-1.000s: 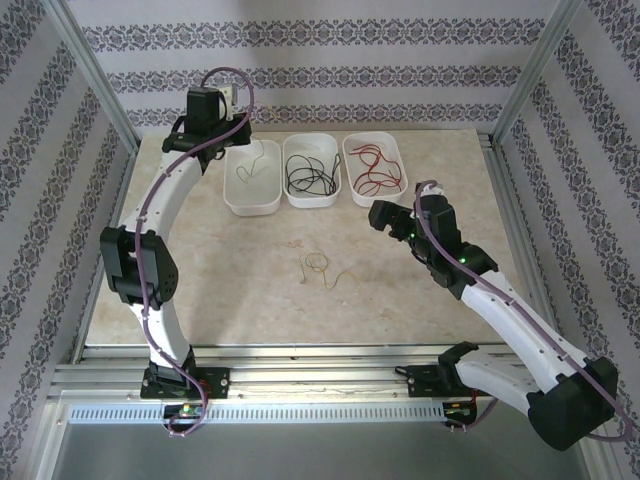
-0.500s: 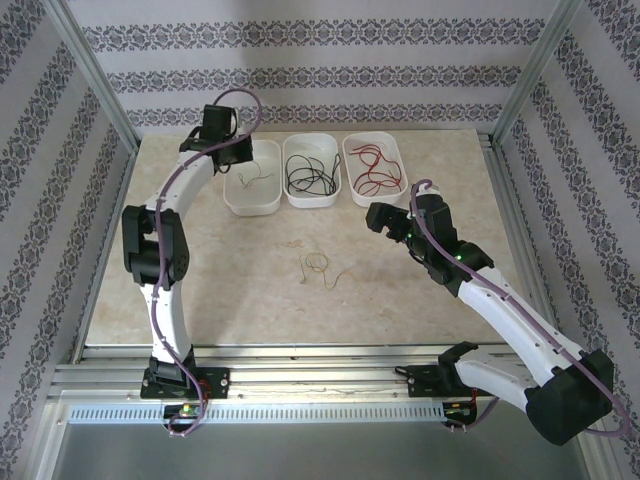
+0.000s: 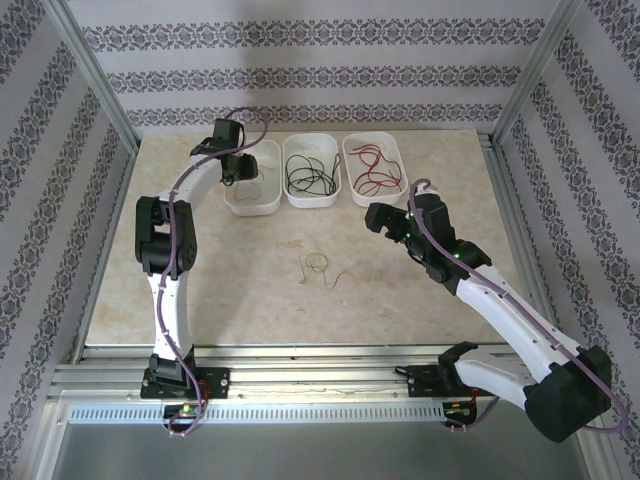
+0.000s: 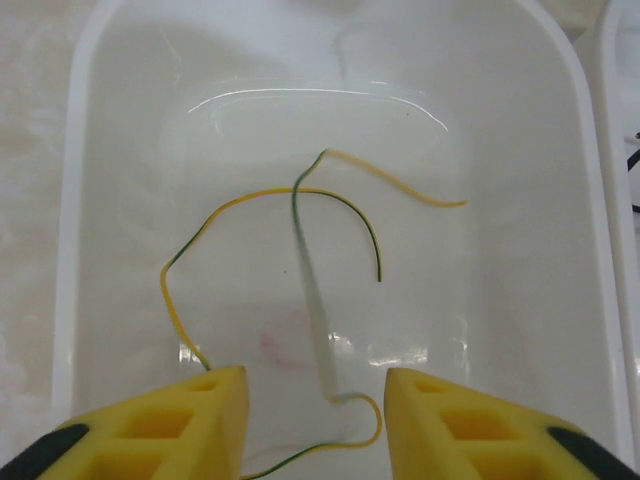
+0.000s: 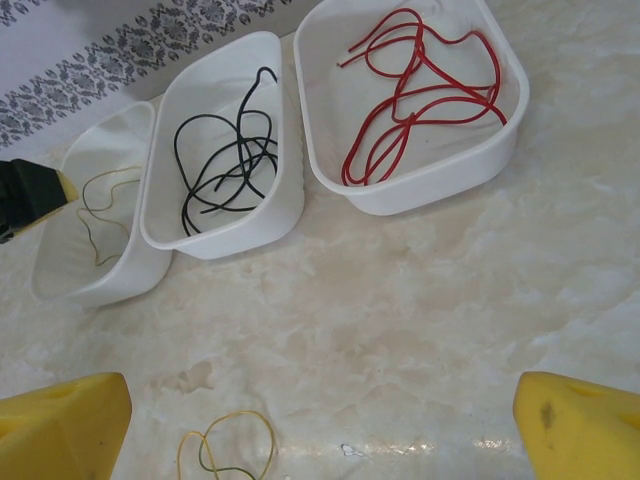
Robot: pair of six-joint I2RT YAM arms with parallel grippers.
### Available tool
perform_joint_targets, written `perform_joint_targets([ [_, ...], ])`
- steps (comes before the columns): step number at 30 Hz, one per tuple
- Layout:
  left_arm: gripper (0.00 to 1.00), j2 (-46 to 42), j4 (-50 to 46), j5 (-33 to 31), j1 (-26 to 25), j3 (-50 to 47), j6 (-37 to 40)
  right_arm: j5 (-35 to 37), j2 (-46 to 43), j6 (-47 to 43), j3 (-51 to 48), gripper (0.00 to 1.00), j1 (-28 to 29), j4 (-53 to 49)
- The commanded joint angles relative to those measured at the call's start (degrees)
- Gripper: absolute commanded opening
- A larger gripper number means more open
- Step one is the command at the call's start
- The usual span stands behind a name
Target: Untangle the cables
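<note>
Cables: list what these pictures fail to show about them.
Right wrist view: the loose cable on the table is cut off by the bottom edge.
Left wrist view: the yellow-green cable in the bin runs off the bottom edge between the left gripper fingers.
Top view: the loose cable is too thin to count its strands.

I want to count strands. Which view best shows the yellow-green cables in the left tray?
The left wrist view: it looks straight down into the tray, so the yellow-green cables show large, sharp. The right wrist view shows the cables small, at its left edge; top external shows faint lines by the left gripper.
</note>
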Motion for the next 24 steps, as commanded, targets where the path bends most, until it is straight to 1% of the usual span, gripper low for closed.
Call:
perform_joint_targets([
  [1, 0.48, -2.38, -0.82, -1.05, -0.59, 0.68, -0.02, -0.35, -0.06, 0.16, -0.26, 0.98, -0.47, -0.83],
  [9, 0.56, -12.06, -0.83, -5.56, -1.71, -3.07, -0.02, -0.34, 0.33, 0.16, -0.39, 0.98, -0.49, -0.45],
  [12, 0.62, -17.02, -0.48, -5.82, -2.63, -7.0, -0.44, -0.34, 0.66, 0.17, -0.3, 0.98, -0.49, -0.33],
  [13, 0.66, -18.91, -0.15, -5.8, -3.37, -8.9, -0.83, -0.2, 0.71, 0.08, -0.29, 0.98, -0.49, -0.3],
  [16, 0.85, -23.79, -0.36, -5.11, -5.74, -14.29, -3.1, 0.24, 0.87, 0.12, -0.26, 0.98, -0.49, -0.49],
  [18, 0.91, -26.54, -0.65, -4.21, -8.06, -17.89, -4.17, 0.76, 0.97, 0.08, -0.2, 0.98, -0.49, -0.86],
  [20, 1.0, -28.86, -0.73, -5.25, -11.34, -21.68, -4.84, 1.14, 1.22, -0.01, -0.08, 0.98, -0.58, -1.03],
  [22, 1.0, -29.61, -1.91, -6.33, -14.66, -23.81, -5.1, 1.56, 1.5, -0.1, 0.05, 0.98, -0.58, -1.34],
  [24, 1.0, -29.24, -3.99, -6.35, -16.92, -24.72, -5.84, 1.76, 1.79, -0.26, 0.31, 0.98, -0.58, -1.54],
])
